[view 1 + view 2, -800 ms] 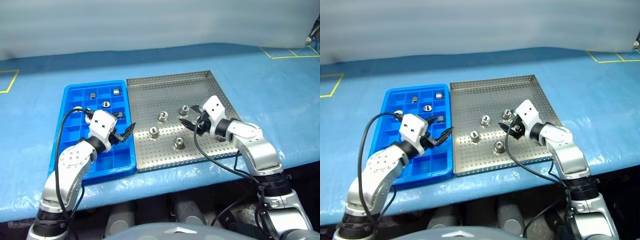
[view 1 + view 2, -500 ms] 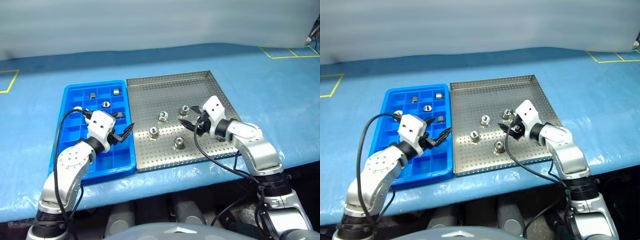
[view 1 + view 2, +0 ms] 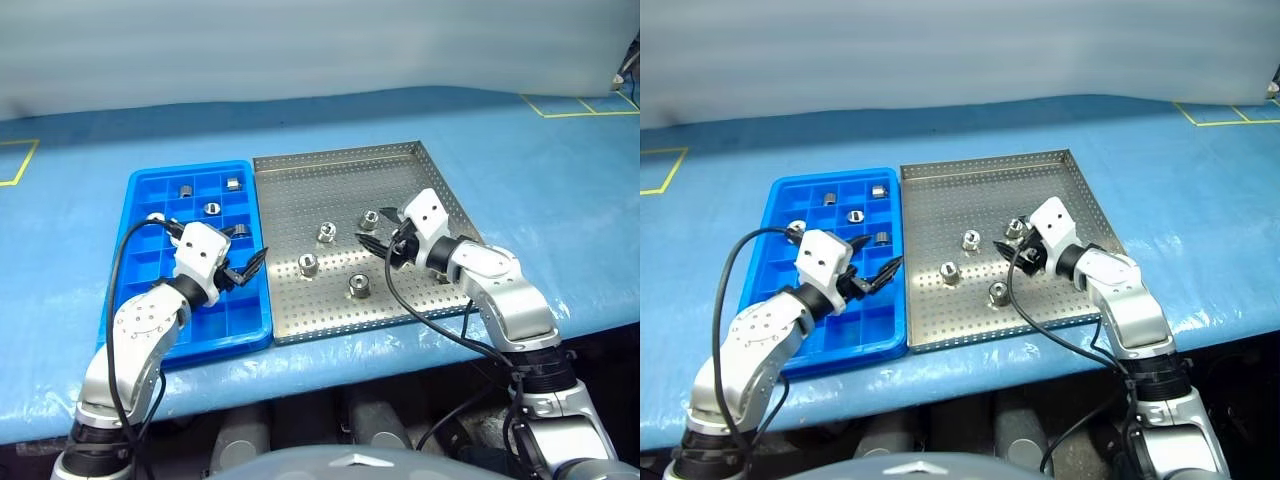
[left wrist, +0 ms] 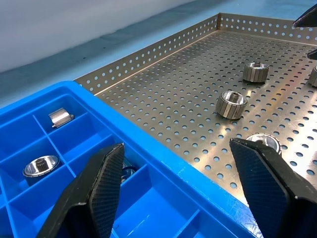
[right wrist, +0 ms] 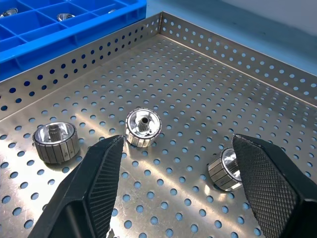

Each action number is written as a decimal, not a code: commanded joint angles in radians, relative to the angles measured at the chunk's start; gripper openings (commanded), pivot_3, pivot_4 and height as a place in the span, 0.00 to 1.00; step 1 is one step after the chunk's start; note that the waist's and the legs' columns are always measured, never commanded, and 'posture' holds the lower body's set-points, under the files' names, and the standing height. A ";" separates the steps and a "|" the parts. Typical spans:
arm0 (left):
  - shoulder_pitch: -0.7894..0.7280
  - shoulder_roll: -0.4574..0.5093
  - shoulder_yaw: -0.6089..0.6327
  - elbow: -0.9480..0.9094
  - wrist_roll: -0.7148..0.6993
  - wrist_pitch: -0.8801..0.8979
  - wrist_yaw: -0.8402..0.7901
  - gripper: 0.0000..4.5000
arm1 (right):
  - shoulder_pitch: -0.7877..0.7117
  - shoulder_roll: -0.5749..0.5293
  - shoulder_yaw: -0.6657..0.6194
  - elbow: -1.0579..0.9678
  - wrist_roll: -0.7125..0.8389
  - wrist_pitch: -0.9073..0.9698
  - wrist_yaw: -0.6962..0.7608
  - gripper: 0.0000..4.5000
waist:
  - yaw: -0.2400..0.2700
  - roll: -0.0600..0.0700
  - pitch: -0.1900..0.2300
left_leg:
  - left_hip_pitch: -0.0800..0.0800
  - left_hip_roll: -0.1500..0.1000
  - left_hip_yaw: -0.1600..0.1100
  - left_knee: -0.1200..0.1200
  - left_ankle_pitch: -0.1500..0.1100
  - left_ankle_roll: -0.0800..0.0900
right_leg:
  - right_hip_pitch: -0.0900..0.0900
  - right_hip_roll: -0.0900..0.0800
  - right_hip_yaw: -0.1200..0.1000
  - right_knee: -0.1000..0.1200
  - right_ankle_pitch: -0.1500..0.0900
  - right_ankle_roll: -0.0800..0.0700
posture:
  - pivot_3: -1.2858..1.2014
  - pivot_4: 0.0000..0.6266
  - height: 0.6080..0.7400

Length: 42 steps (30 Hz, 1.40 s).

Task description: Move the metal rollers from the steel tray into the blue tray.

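The steel tray [image 3: 300, 190] holds several metal rollers; one [image 3: 369, 219] lies just beyond my right gripper [image 3: 378, 247], which hovers open and empty low over the perforated floor. In the right wrist view, rollers [image 5: 143, 127] [image 5: 225, 168] lie ahead of the spread fingers [image 5: 94, 193]. The blue tray [image 3: 150, 320] sits left of the steel tray, touching it, with several rollers in its far cells [image 3: 212, 209]. My left gripper [image 3: 248, 267] is open and empty over the blue tray's right edge, pointing toward the steel tray.
Both trays rest on a table under a blue cover [image 3: 520, 170]. Yellow tape marks [image 3: 575, 105] lie at the far right and far left. The table's near edge runs just below the trays. Black cables loop from both wrists.
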 commanded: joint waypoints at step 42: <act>-0.454 0.068 -0.389 0.422 0.189 0.109 -0.242 0.82 | 0.176 -0.006 -0.003 -0.219 0.040 0.016 -0.030 0.82 | -0.097 0.000 0.000 | 0.000 0.000 0.000 0.003 -0.001 0.001 | 0.000 0.000 0.002 0.001 -0.001 0.003 | 0.41 0.24 1.00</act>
